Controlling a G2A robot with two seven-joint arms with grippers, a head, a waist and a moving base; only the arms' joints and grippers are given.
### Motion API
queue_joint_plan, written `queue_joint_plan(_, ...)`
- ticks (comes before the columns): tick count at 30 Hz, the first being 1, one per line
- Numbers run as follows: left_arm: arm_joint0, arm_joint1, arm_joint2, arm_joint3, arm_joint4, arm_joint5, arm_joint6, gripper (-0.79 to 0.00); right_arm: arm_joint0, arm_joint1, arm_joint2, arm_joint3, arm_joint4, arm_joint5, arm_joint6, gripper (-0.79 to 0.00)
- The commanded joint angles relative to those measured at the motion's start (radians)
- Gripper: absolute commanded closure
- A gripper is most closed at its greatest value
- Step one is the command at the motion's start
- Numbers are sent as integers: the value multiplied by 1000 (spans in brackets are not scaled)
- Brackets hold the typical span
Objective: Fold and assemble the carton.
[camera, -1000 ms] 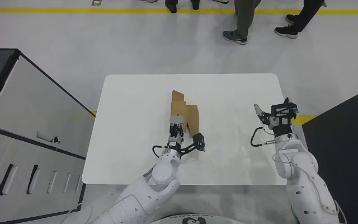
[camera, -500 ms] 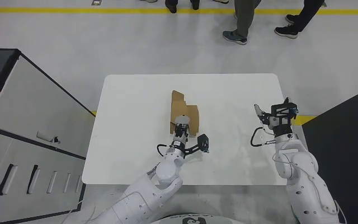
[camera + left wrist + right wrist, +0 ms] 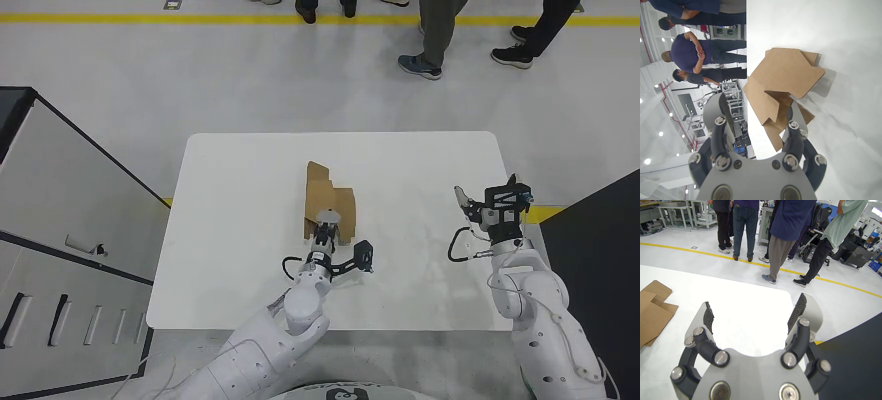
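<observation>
**Partly folded carton at mid-surface, both hands open**

Roughly at the middle of the white surface (image 3: 240, 220) lies the brown carton (image 3: 328, 195), a little toward the robot's left and well apart from all four edges. It lies mostly flat with a stepped outline, its long side running from the near edge toward the far one. In the left wrist view the carton's (image 3: 787, 72) flaps at the end facing the camera stand slightly raised and cast a shadow on the surface (image 3: 848, 37).

The left hand (image 3: 324, 232) sits at the carton's near end with its fingers spread wide. In its own view, the left hand (image 3: 757, 100) has one finger (image 3: 796, 115) against the lowest flap, while the other finger (image 3: 723, 109) stands off to the side, past the surface's edge. The flap edges lie between them, ungripped.

The right hand (image 3: 488, 195) hangs over the right edge of the surface, about halfway along it and well apart from the carton. Its own view shows the right hand (image 3: 754, 302) with its fingers parted and nothing between them, the surface's (image 3: 744, 285) rounded far corner ahead and the carton (image 3: 653, 313) off to one side.

A broad white stretch separates the carton from the right hand, and a somewhat wider band runs between the carton and the left edge. A grey cabinet (image 3: 60, 200) stands close beside the left edge, and a dark panel (image 3: 600, 260) flanks the right.
</observation>
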Motion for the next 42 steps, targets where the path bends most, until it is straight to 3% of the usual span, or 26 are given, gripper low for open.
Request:
queue_joint_plan(1, 1, -3, -2, 4, 2, -2, -2, -449, 0, 0, 0, 0, 0, 0, 0, -785)
queue_joint_plan(5, 0, -8, -8, 14, 11, -7, -7, -431, 0, 0, 0, 0, 0, 0, 0, -785)
queue_joint_plan(7, 1, -10, -11, 17, 13, -7, -5, -465, 0, 0, 0, 0, 0, 0, 0, -785)
queue_joint_plan(12, 4, -16, -22, 26, 14, -4, -4, -366, 0, 0, 0, 0, 0, 0, 0, -785)
queue_joint_plan(15, 7, -20, -28, 31, 5, 13, 2, -268, 0, 0, 0, 0, 0, 0, 0, -785)
queue_joint_plan(16, 8, -22, -32, 35, -5, 22, 5, -197, 0, 0, 0, 0, 0, 0, 0, -785)
queue_joint_plan(17, 7, -23, -35, 40, -7, 26, 9, -22, 0, 0, 0, 0, 0, 0, 0, -785)
queue_joint_plan(18, 6, -25, -36, 45, -7, 26, 10, 0, 0, 0, 0, 0, 0, 0, 0, -785)
queue_joint_plan(24, 12, -29, -53, 20, -5, 36, 20, 0, 0, 0, 0, 0, 0, 0, 0, -785)
queue_joint_plan(29, 38, -18, -91, -67, 2, 16, 65, 0, 0, 0, 0, 0, 0, 0, 0, -785)
queue_joint_plan(42, 112, 21, -207, -318, -52, -176, 283, 0, 0, 0, 0, 0, 0, 0, 0, -785)
